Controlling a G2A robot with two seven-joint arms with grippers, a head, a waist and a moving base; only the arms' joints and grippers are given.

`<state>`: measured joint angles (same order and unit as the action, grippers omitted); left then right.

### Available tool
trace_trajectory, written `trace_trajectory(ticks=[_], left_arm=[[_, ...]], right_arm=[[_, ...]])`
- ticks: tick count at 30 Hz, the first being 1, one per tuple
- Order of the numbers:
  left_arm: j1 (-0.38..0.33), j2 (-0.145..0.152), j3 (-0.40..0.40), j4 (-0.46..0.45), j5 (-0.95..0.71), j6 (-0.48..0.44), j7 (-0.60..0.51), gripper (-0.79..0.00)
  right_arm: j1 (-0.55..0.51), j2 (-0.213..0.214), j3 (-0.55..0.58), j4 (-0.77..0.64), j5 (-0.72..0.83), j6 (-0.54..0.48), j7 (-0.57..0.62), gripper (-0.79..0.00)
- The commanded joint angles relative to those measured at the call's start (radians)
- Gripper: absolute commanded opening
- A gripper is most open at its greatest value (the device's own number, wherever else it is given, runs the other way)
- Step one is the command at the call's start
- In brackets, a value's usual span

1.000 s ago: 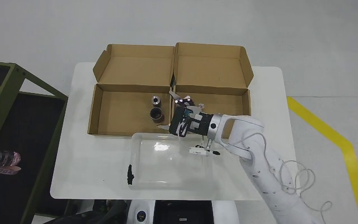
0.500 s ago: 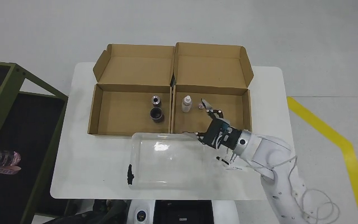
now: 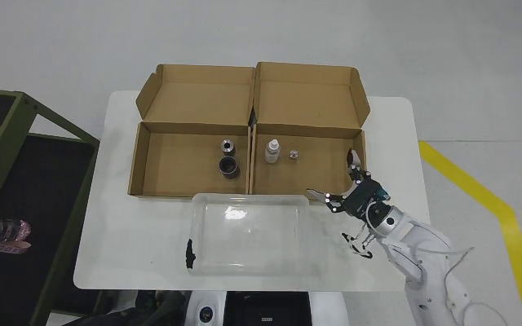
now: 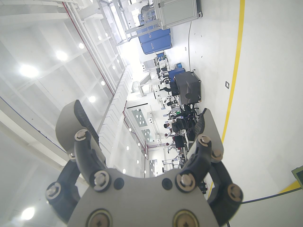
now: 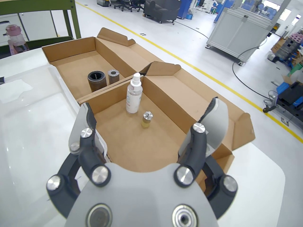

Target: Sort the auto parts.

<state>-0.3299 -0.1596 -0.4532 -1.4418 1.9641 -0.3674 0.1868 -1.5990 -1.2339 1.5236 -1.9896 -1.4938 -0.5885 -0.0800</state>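
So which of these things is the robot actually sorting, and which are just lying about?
Job: left box, right box, dark sleeve, grey cylinder, spray bottle, brass fitting, clear tray.
Lying about: green cart, pink bottle.

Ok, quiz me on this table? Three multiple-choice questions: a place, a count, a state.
1. Where does the spray bottle stand? A) in the clear tray B) in a cardboard box beside a small metal part C) on the bare table
2. How many dark cylinders stand in the other box? A) one B) two C) four
3. The fingers of the right gripper are: A) open and empty B) shut on the bottle C) shut on a cylinder
Answers: 1 B, it stands upright on the box floor; 2 B, a wide one and a narrow one; 3 A, spread with nothing between.
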Motion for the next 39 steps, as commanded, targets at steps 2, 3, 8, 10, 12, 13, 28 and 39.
trace_trajectory(ticks=[2, 3, 8, 10, 12, 13, 28, 39], left_arm=[[0.0, 0.0, 0.0, 0.0, 0.0, 0.0, 0.0, 0.0], [0.0, 0.0, 0.0, 0.0, 0.0, 0.0, 0.0, 0.0], [0.0, 0.0, 0.0, 0.0, 0.0, 0.0, 0.0, 0.0], [0.0, 0.0, 0.0, 0.0, 0.0, 0.0, 0.0, 0.0], [0.0, 0.0, 0.0, 0.0, 0.0, 0.0, 0.0, 0.0], [0.0, 0.0, 0.0, 0.0, 0.0, 0.0, 0.0, 0.0], [0.0, 0.0, 0.0, 0.0, 0.0, 0.0, 0.0, 0.0], [0.0, 0.0, 0.0, 0.0, 0.0, 0.0, 0.0, 0.0]], right_arm=[[-0.031, 0.004, 0.029, -0.004, 0.006, 0.01, -0.032, -0.043], [-0.042, 0.005, 0.041, -0.007, 0.008, 0.011, -0.042, -0.037], [-0.09, 0.012, 0.108, -0.008, 0.019, 0.026, -0.073, -0.022], [-0.106, 0.015, 0.133, -0.002, 0.033, 0.032, -0.085, -0.025], [-0.121, 0.017, 0.158, 0.002, 0.046, 0.039, -0.096, -0.018], [-0.129, 0.018, 0.17, 0.004, 0.049, 0.04, -0.101, -0.006], [-0.188, 0.031, 0.277, 0.009, 0.087, 0.026, -0.126, 0.0], [-0.189, 0.031, 0.278, 0.009, 0.09, 0.025, -0.126, 0.0]])
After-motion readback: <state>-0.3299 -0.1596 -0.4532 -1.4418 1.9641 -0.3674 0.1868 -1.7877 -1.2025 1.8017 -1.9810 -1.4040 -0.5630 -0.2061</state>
